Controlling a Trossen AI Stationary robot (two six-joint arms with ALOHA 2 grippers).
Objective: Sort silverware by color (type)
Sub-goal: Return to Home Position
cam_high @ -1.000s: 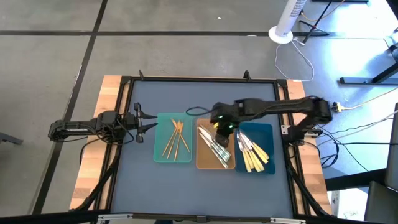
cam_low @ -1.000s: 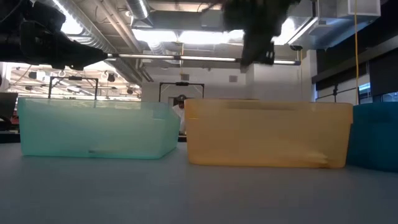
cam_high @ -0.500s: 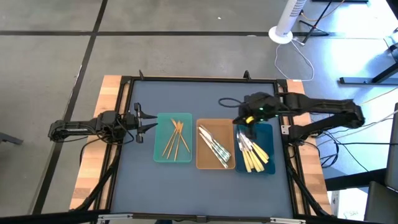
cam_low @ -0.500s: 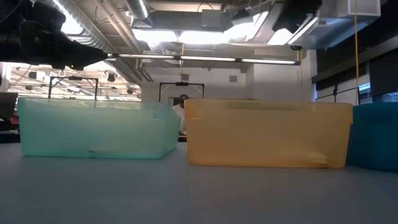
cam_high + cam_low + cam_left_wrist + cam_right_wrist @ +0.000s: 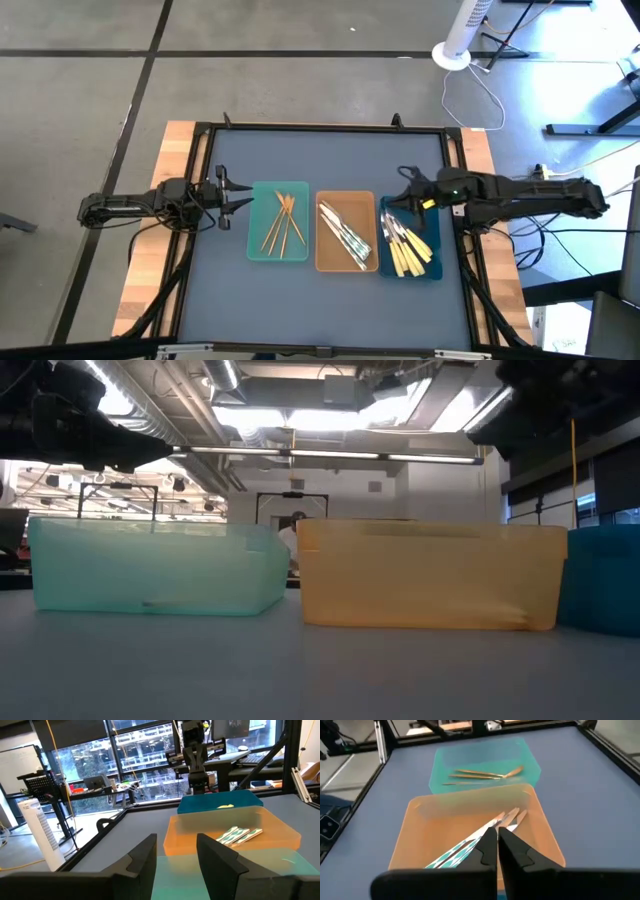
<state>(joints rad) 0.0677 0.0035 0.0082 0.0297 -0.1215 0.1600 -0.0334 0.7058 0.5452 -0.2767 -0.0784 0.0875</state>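
Status: all silverware I can see lies in the three trays set in a row at the middle of the surface. The gold utensils lie in the teal tray on the left-edge side; the silver utensils lie in the orange tray in the middle; the yellow-handled utensils lie in the dark-blue tray on the right-edge side. I see no utensil on the bare surface.

Right tool: narrow, its fingers pressed almost together and holding nothing. In the high view it hangs over the far end of the dark-blue tray; the arm reaches in from the right edge.

Left tool: wide, with nothing between its fingers. It waits near the left edge, just beside the teal tray and pointing toward it.

Step in hand: I judge that sorting is complete and that the right arm is on its return to the home position; the left arm appears parked already.

Next move, as I judge it:
1. Draw the right arm back toward the right edge; keep the tool high enough to clear the dark-blue tray's wall.
2. Keep the tool narrow, so that nothing catches on the tray rim.
3. Leave the left arm where it is; nothing on its side calls for a grasp.
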